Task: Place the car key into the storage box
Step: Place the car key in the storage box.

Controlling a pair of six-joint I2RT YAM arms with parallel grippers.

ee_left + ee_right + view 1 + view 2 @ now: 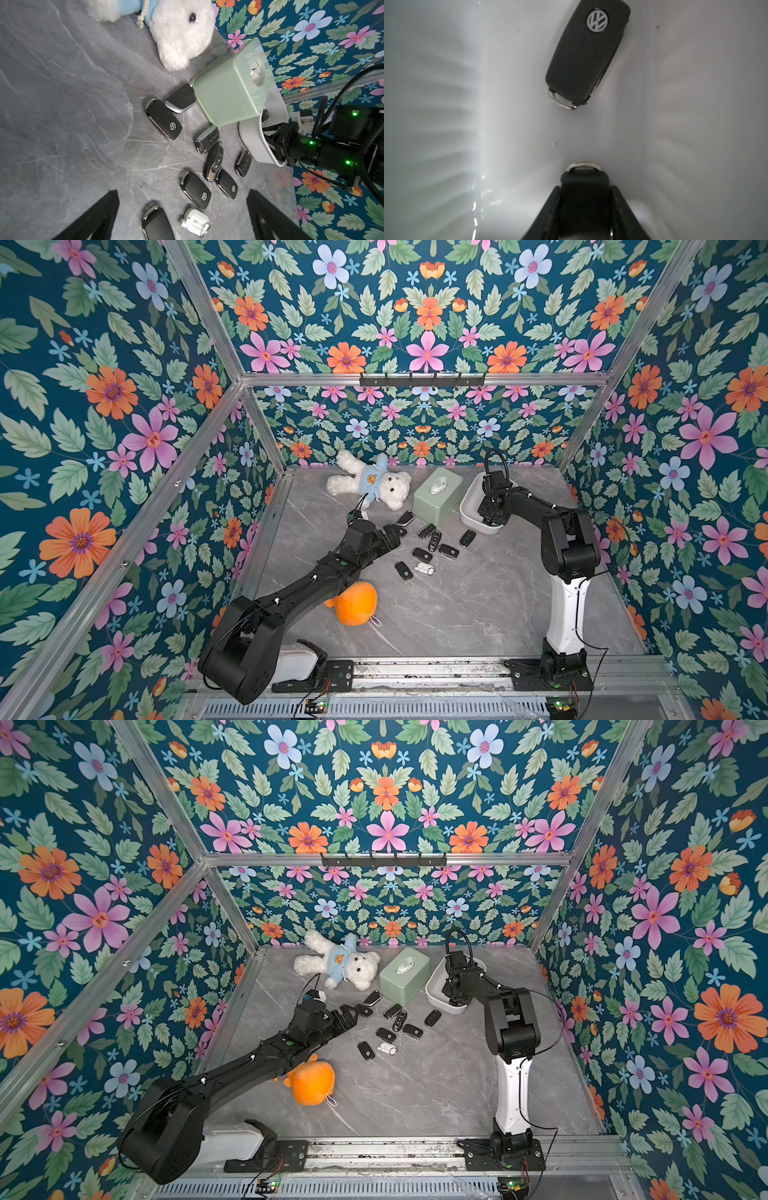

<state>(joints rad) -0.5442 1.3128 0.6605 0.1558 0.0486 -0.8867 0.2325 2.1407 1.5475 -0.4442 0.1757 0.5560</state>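
Car key (584,178), a black plastic fob with a bright metal loop, sits pinched in the right claw (585,188) low inside the storage box (470,502).

A grey, marble-veined worktop (457,614) carries the scene, walled by flower-print panels. A fluffy white teddy bear (370,485) in a pale blue hoodie lies near the back wall. A round orange plush toy (355,603) rests beside the left arm. Next to the bear stands a pale green, round-cornered tissue box (432,506) with a silver oval on its lid. Just beside it stands the storage box, a smooth white plastic tub with rounded corners.

Several black key fobs (432,541), some trimmed in chrome, are scattered in front of the two boxes. Among them lies a small white tag (195,221). A second fob (586,52) with a Volkswagen badge lies flat on the tub's floor, apart from the held key.

The right claw stands narrow, its dark fingers (554,199) close against both flanks of the fob. The left claw (182,192) hovers spread wide over the scattered fobs, gripping nothing.
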